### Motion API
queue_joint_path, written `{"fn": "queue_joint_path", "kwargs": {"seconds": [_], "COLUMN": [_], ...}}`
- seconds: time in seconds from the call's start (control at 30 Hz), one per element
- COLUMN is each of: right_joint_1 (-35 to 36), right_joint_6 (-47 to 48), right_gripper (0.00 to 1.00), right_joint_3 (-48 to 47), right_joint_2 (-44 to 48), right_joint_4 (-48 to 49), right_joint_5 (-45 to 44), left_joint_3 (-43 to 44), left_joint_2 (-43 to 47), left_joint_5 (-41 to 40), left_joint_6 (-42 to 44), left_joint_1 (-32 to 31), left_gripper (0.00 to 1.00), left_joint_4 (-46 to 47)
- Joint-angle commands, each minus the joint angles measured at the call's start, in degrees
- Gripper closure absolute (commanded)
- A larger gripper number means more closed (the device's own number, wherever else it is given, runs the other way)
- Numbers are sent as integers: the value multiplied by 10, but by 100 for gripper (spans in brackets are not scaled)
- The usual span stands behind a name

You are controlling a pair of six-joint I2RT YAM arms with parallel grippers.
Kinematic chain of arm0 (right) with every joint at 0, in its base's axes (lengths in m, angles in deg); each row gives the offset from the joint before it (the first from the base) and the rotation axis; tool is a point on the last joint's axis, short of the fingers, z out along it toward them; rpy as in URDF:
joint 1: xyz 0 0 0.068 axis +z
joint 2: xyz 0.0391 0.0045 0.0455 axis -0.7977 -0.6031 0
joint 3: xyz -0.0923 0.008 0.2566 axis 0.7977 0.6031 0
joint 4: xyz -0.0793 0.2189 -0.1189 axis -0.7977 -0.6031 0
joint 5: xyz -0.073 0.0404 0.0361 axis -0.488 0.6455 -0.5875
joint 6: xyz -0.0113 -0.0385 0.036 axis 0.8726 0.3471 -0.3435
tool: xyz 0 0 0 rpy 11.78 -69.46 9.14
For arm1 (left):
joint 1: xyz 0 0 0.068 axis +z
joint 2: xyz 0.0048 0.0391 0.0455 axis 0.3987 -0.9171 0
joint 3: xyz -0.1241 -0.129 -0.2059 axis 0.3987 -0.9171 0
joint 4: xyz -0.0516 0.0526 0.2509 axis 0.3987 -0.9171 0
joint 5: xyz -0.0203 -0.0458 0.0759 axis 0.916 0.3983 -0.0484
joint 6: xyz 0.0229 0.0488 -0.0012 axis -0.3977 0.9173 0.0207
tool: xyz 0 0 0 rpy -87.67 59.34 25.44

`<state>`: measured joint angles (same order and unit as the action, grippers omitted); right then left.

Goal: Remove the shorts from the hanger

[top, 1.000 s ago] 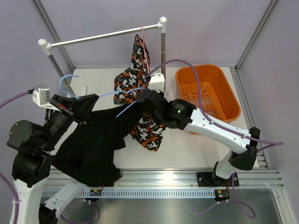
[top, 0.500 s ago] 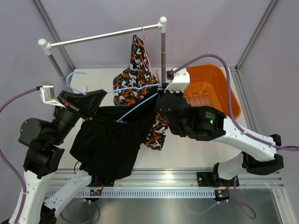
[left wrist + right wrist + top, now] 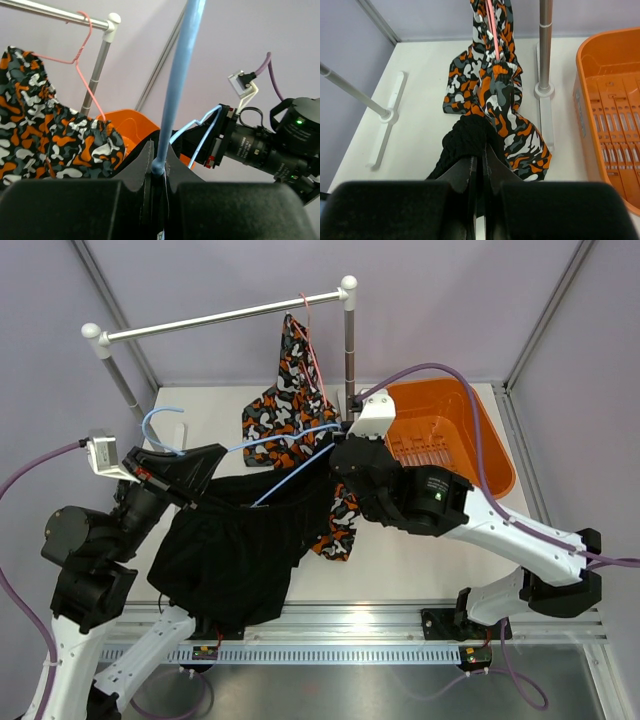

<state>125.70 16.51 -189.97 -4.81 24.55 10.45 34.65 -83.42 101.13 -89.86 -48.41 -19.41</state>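
The black shorts [image 3: 235, 550] hang on a blue wire hanger [image 3: 285, 438] held between both arms above the table. My left gripper [image 3: 205, 462] is shut on the blue hanger [image 3: 177, 85], its jaws clamped on the wire in the left wrist view [image 3: 159, 167]. My right gripper [image 3: 338, 452] is shut on a bunched edge of the black shorts [image 3: 465, 140], seen in the right wrist view [image 3: 481, 156]. The camouflage shorts [image 3: 290, 390] hang behind on a pink hanger [image 3: 308, 335] from the rail [image 3: 220, 318]; they also show in the wrist views [image 3: 495, 95] [image 3: 40, 135].
An orange basket [image 3: 500, 455] sits at the back right; its rim shows in the right wrist view [image 3: 580, 100]. The rail's right post [image 3: 545, 45] stands on a white foot beside the camouflage shorts. The left post [image 3: 120, 385] stands at the back left.
My right arm rose higher and swung back toward the rail with the black shorts' edge. My left gripper stayed almost in place with the hanger, and the black shorts now hang higher.
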Motion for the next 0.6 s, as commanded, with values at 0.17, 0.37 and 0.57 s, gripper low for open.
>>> {"fn": "queue_joint_path", "kwargs": {"seconds": [0.17, 0.37, 0.57], "right_joint_1": [-33, -84, -140], "right_joint_6": [27, 18, 22], "right_gripper": [100, 100, 100], "right_joint_3": [59, 98, 147], "right_joint_2": [18, 53, 90], "right_joint_4": [43, 66, 118], "right_joint_5": [158, 192, 293], "left_joint_3": [-23, -36, -42], "left_joint_2": [-8, 13, 19], "left_joint_5": [-168, -195, -195], "left_joint_6": [34, 38, 44], "left_joint_1": [11, 11, 11], "left_gripper": [100, 100, 100], "left_joint_4": [-36, -37, -48]}}
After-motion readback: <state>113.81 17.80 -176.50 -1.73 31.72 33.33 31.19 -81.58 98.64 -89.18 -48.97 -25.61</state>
